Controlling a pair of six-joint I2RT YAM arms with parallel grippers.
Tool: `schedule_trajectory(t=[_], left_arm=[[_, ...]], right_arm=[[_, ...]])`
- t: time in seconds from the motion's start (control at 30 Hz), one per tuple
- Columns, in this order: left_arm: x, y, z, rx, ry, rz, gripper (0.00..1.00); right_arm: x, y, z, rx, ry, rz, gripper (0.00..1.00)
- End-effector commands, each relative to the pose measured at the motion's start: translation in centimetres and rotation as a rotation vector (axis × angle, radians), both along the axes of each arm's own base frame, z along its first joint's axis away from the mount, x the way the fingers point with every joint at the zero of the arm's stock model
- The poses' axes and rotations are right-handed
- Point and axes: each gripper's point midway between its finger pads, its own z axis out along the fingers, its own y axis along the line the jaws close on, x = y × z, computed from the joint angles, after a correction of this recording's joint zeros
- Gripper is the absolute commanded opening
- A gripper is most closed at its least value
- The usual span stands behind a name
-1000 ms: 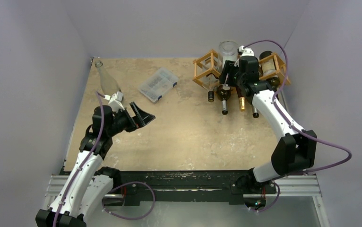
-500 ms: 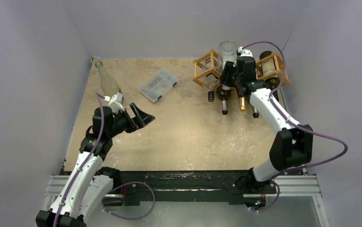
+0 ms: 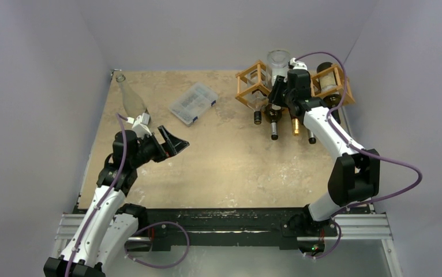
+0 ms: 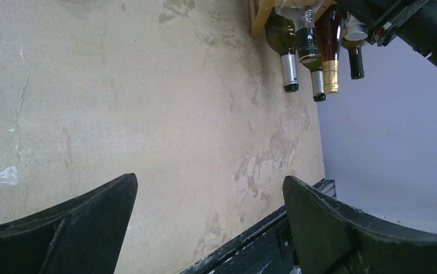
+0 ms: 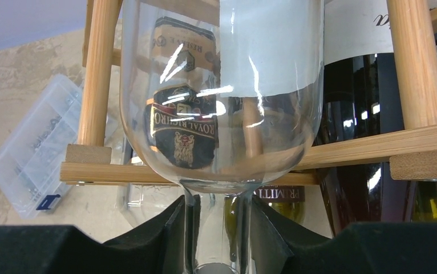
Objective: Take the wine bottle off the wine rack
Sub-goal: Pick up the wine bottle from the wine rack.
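The wine rack [image 3: 252,82], a lattice of light wooden rods [image 5: 98,74], stands at the table's far right with several bottles lying in it, necks toward the front. A clear glass wine bottle [image 5: 222,85] lies in a middle cell [image 3: 277,60]. My right gripper [image 3: 277,99] is at its neck; in the right wrist view its black fingers [image 5: 173,228] are on both sides of the neck, and the right gripper [image 5: 219,228] is closing on it. My left gripper [image 3: 172,140] hovers open over the left of the table, with nothing between its fingers [image 4: 209,180].
Dark bottles [image 3: 274,122] poke out of the rack beside the clear one, their necks [image 4: 289,63] over the table. A clear plastic compartment box [image 3: 193,103] lies mid-back. Another clear bottle [image 3: 131,98] stands at the far left, by the wall.
The right gripper has pushed slightly toward the rack and is closing its fingers onto the clear bottle's neck. The left arm has not moved.
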Motion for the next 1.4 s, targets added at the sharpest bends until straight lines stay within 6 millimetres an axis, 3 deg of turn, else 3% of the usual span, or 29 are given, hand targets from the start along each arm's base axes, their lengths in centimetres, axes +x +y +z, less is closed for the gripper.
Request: schedule_trajectory(t=[0.0,0.23,0.33,0.5,0.63,0.9,1.37], left_arm=[[0.1,-0.1,0.5,-0.010,-0.029,0.001,1.00],[0.1,-0.1,0.6,-0.010,-0.034,0.001,1.00],[0.0,-0.1,0.6,-0.010,-0.034,0.000,1.00],[-0.1,-0.1,0.7,-0.013,-0.036,-0.001,1.00],[-0.2,-0.2,0.8,-0.020,-0.035,-0.005,1.00],[-0.5,-0.2,1.2,-0.025,-0.044,-0.009,1.00],[-0.7,-0.3,1.3,-0.026,-0.048,-0.014,1.00]], right_arm=[[0.6,0.6,1.1,0.027,-0.042,0.000,0.43],[0.3,0.4,1.7,0.031,-0.062,0.000,0.24],[-0.2,0.4,2.8,0.046,-0.106,0.013,0.12],[-1.0,0.5,5.2,0.070,-0.181,0.040,0.00],[-1.4,0.1,7.0,0.090,-0.227,0.052,0.00],[-2.0,0.1,8.7,0.121,-0.264,0.089,0.00],[-2.2,0.7,7.7,0.132,-0.259,0.145,0.00]])
